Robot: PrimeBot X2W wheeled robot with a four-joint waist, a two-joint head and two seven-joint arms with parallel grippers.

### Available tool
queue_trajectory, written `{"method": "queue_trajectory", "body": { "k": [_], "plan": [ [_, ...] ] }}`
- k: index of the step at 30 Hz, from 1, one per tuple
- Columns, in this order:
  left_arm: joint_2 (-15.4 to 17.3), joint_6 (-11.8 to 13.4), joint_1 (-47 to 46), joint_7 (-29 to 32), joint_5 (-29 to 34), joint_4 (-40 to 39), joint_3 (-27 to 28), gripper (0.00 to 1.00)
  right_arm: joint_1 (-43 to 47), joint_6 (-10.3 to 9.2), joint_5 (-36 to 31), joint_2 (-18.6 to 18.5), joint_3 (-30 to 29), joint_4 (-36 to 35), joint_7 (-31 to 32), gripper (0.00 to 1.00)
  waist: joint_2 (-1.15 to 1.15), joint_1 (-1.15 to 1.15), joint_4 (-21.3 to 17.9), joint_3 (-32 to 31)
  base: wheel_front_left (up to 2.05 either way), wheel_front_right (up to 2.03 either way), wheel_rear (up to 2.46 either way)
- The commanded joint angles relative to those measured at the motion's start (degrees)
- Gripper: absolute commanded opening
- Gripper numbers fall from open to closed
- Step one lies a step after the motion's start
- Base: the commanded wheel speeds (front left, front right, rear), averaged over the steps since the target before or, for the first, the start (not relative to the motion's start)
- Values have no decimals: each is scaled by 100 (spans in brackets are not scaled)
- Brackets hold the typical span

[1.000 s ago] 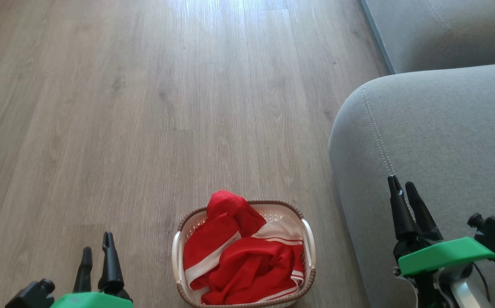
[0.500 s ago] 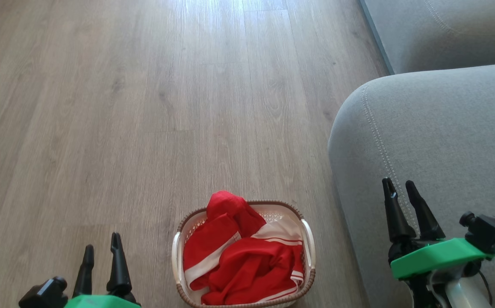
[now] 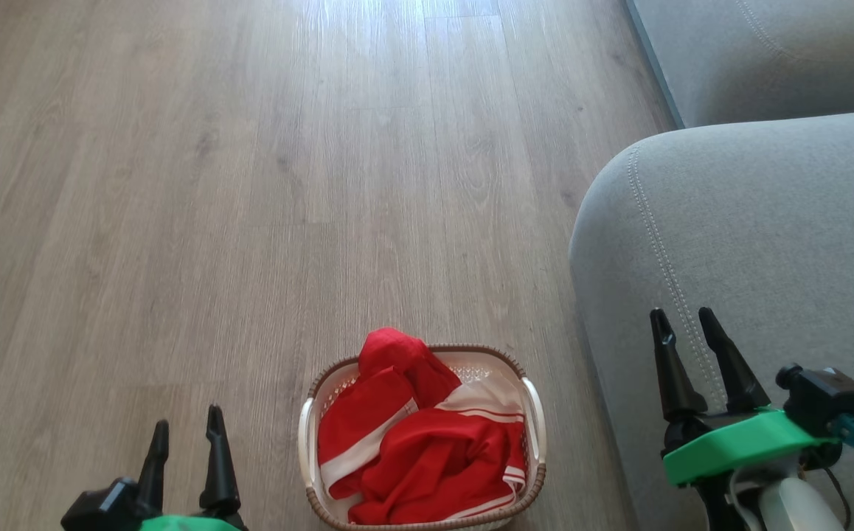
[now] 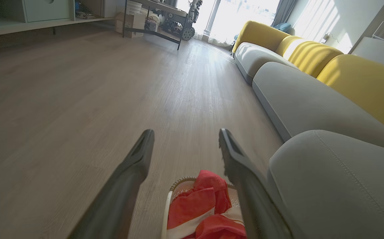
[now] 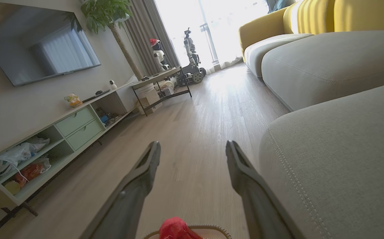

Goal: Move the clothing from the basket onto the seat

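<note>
Floor (image 3: pixel 250 184): pale grey-brown wood planks, with daylight glare at the far end.
Seat (image 3: pixel 766 221): long grey sofa along the right side of the floor, with a rounded cushion corner, a double seam and yellow back cushions (image 4: pixel 361 76).
Room: a television (image 5: pixel 36 39) on the wall above a low shelf unit (image 5: pixel 62 132) with pale green drawers; a potted tree (image 5: pixel 105 10) beside grey curtains.
Basket (image 3: pixel 530 402): cream with a brown rim, standing on the floor just beside the sofa front.
Clothing (image 3: pixel 427 450): red with white stripes, heaped inside the basket, one fold rising above the far rim.
Left gripper (image 3: pixel 187 417): low over the floor, left of the basket and apart from it; fingers point forward, spread wide, nothing between them.
Right gripper (image 3: pixel 681 313): above the sofa cushion's edge, right of the basket; fingers point forward, spread wide, empty.
</note>
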Motion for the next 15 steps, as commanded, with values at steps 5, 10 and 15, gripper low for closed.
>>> {"method": "queue_trajectory", "body": {
  "k": [5, 10, 15],
  "plan": [
    [77, 45, -99, -146, 415, -145, 120, 100, -99, -1, -521, 58, -8, -190, -61, 100, 0, 0, 3, 4, 0, 0, 0],
    [81, 72, -96, -230, 756, -122, 102, 100, -96, -1, -956, 123, -82, -193, -67, 100, 0, 0, -1, 7, 0, 0, 0],
    [85, 95, -98, -313, 1091, -112, 66, 100, -95, -1, -1384, 188, -167, -198, -73, 100, 0, 0, -7, 18, 0, 0, 0]
  ]
}}
